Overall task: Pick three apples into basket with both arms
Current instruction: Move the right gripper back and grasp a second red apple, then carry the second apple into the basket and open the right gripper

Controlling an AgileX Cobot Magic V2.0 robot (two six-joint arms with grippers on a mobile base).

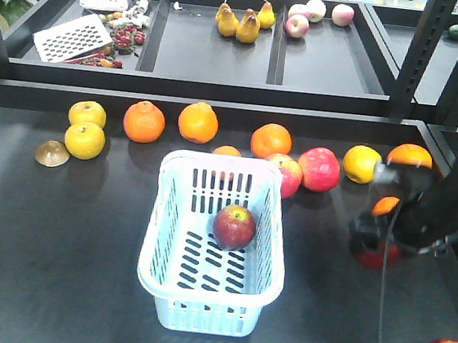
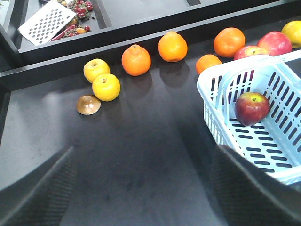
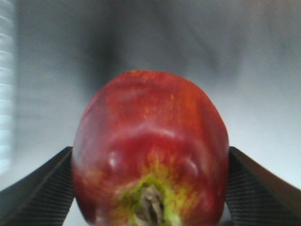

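The basket (image 1: 208, 300) sits at the frame's centre with one apple (image 1: 235, 226) inside. At right, the right tool (image 1: 375, 251) grips a second apple (image 3: 150, 150); a loose pinch could drop it short. Left tool (image 2: 146, 188) hangs unclenched, empty.

The left gripper's fingers (image 2: 40, 193) stood wide apart at the near edge, over bare dark table (image 2: 141, 155). At right, the pale blue basket (image 2: 211, 101) held one dark red apple (image 2: 252, 108). Farther off lay two yellow fruits (image 2: 106, 87), a brown cap-shaped piece (image 2: 88, 104), four oranges (image 2: 136, 60) and pink-red apples (image 2: 274, 42).
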